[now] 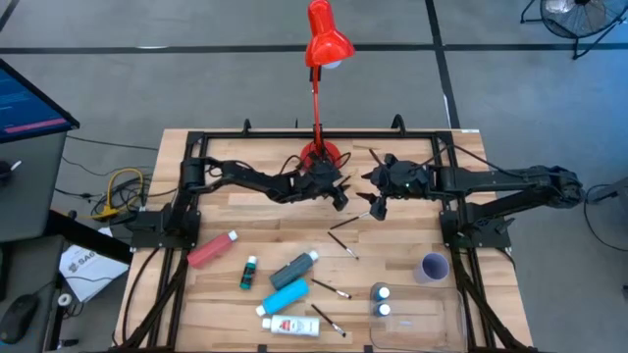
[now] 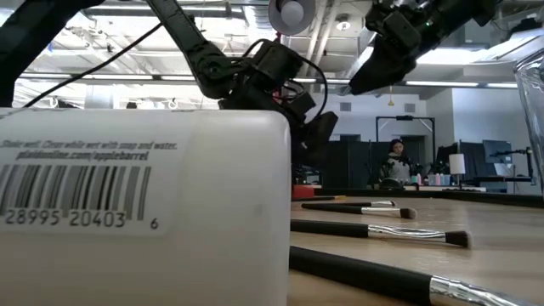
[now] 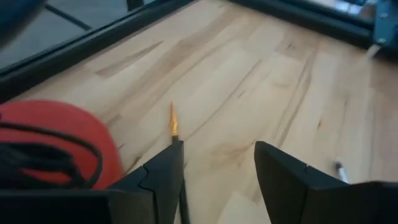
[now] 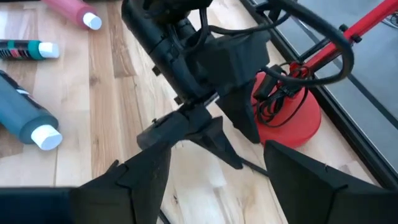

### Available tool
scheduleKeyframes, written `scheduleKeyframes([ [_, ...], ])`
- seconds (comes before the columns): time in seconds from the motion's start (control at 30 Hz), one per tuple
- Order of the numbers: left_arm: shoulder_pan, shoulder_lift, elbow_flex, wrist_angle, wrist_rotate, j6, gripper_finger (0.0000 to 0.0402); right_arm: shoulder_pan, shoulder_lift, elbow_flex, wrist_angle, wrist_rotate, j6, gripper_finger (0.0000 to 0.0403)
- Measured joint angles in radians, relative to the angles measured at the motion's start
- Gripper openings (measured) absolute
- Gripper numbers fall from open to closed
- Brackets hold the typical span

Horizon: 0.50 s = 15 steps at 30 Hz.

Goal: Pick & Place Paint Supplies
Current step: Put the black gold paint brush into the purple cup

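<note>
we see both arms stretched inward over the far-middle of the table, wrists nearly meeting. the left gripper (image 1: 339,199) hangs above the surface, its fingers (image 3: 163,180) spread apart and angled downward. the right gripper (image 1: 377,206) faces it from just beside, also raised, its fingers (image 4: 140,174) parted wide and tilted down toward the left wrist.

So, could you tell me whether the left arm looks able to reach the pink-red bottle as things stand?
Probably yes. The pink-red bottle lies in the open on the left arm's side, with bare table between it and the left claw, which is open by the lamp base.
</note>
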Motion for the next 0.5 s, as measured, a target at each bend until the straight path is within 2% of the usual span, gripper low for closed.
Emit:
scheduleKeyframes([
  [0.23,0.016,0.000,0.000,-0.076,0.034,-0.045,0.0172,0.000,0.000,0.000,-0.006,0.000,0.008,0.0250],
  [0.5,0.018,0.000,0.000,-0.082,0.061,-0.052,0.0172,0.001,0.000,-0.001,-0.006,0.000,0.019,0.0250],
])
